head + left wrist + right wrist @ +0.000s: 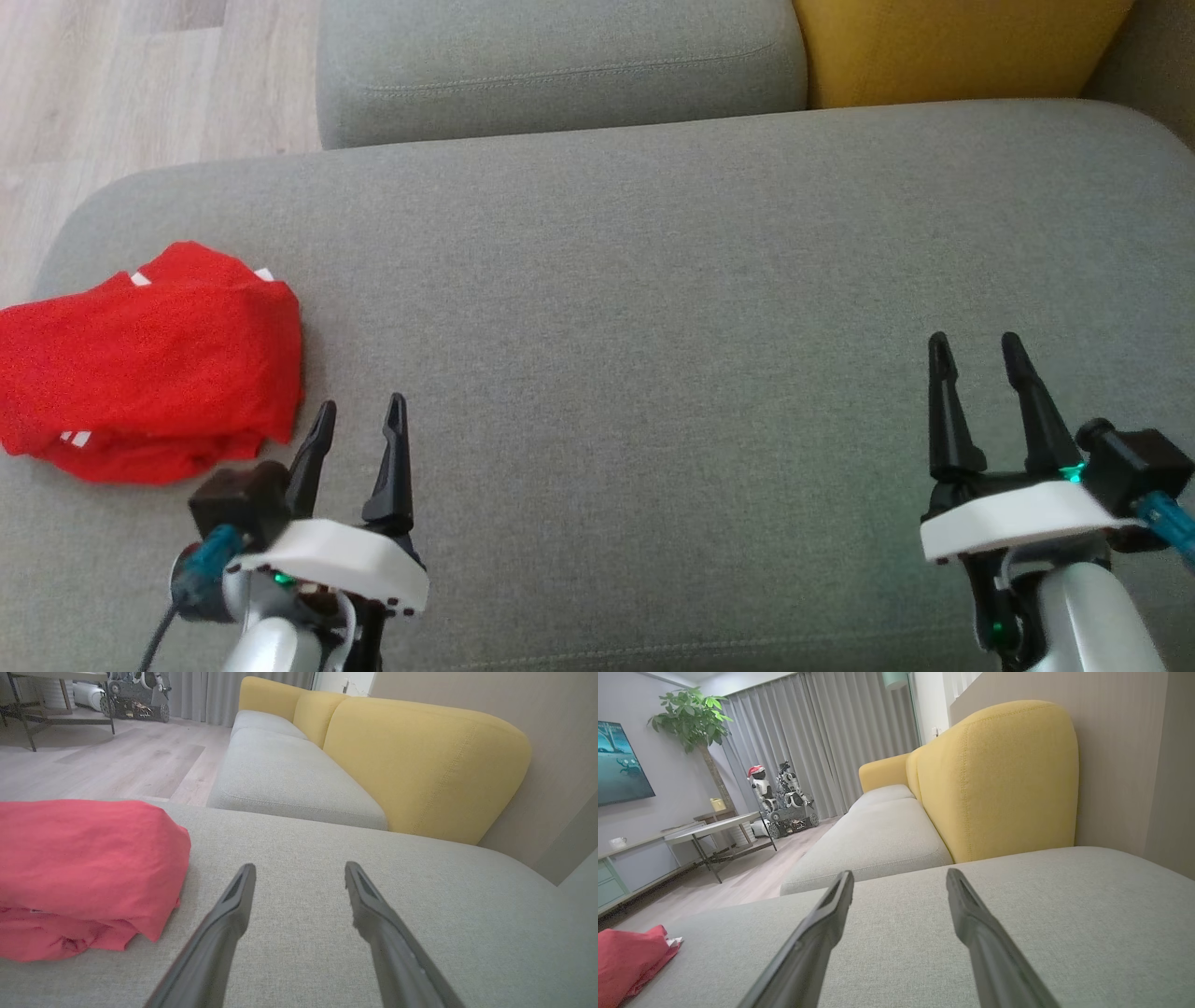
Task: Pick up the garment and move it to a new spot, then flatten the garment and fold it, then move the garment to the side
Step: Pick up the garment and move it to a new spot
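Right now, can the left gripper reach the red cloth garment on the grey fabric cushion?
Probably yes: the open left gripper sits just beside the red cloth garment, with only bare grey fabric cushion between them.

Home living room: a grey sofa [1064, 914] with yellow backrests [999, 784]; beyond the sofa stand a potted plant [691, 714], curtains [822, 742] and a wall screen [621, 765].

Soft matt red cloth garment [149, 359], coarse woven grey sofa seat [653, 308], pale wood-grain floor [112, 84]
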